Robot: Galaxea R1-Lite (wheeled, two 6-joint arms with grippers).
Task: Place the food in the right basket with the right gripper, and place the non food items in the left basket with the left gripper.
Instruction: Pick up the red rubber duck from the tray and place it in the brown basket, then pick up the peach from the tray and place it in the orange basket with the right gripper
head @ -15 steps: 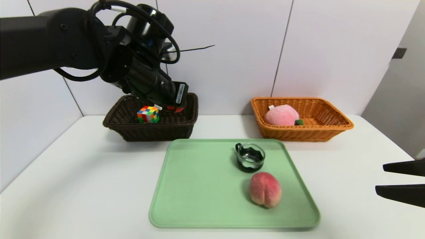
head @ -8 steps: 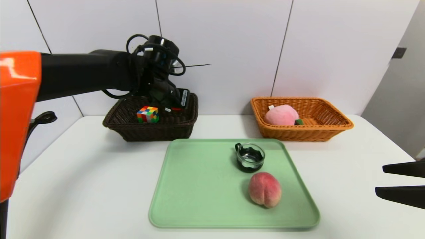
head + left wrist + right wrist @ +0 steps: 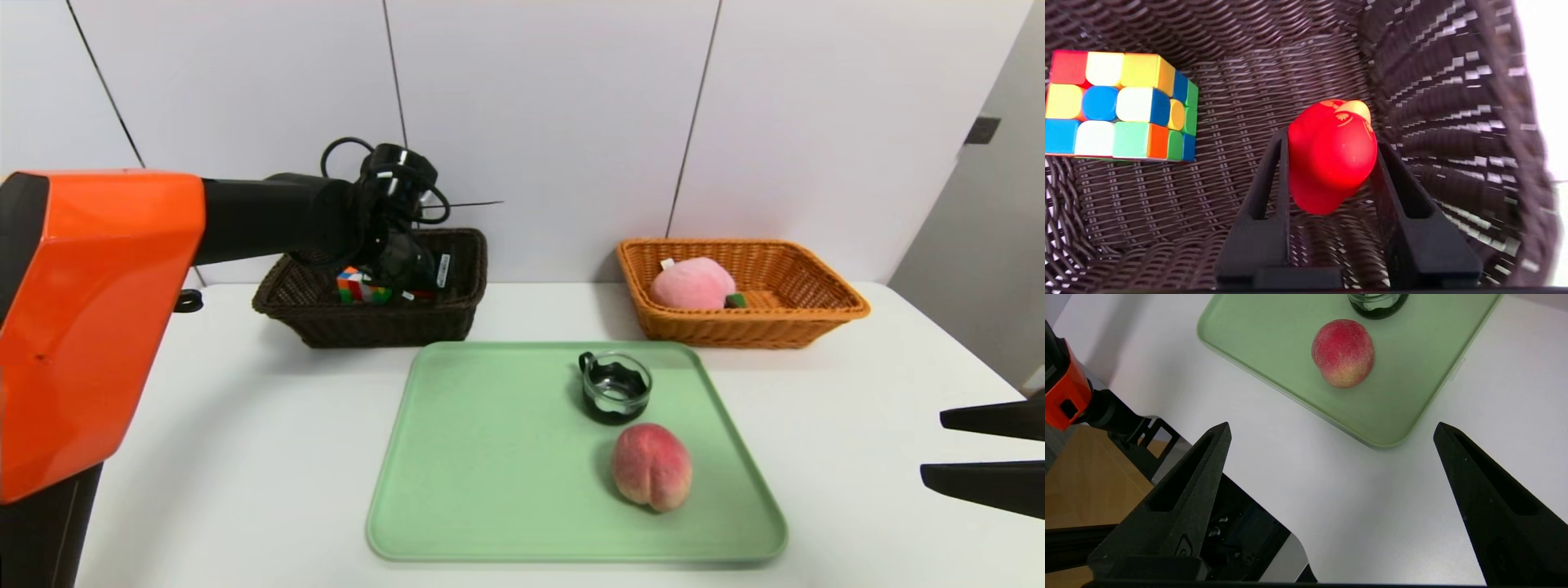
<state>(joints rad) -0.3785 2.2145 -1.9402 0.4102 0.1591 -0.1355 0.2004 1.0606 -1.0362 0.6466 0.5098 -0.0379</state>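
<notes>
Inside the dark basket [image 3: 367, 322] — glossy, round — sits a red toy [image 3: 1343, 151].

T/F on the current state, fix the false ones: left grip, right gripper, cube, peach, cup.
1. The left gripper has its fingers closed on a red item. True.
2. The right gripper holds the peach. False: its fingers are open and empty.
3. The cube is in the dark basket. True.
4. The peach is in the orange basket. False: it is on the green tray.
5. The cup is on the tray. True.
</notes>
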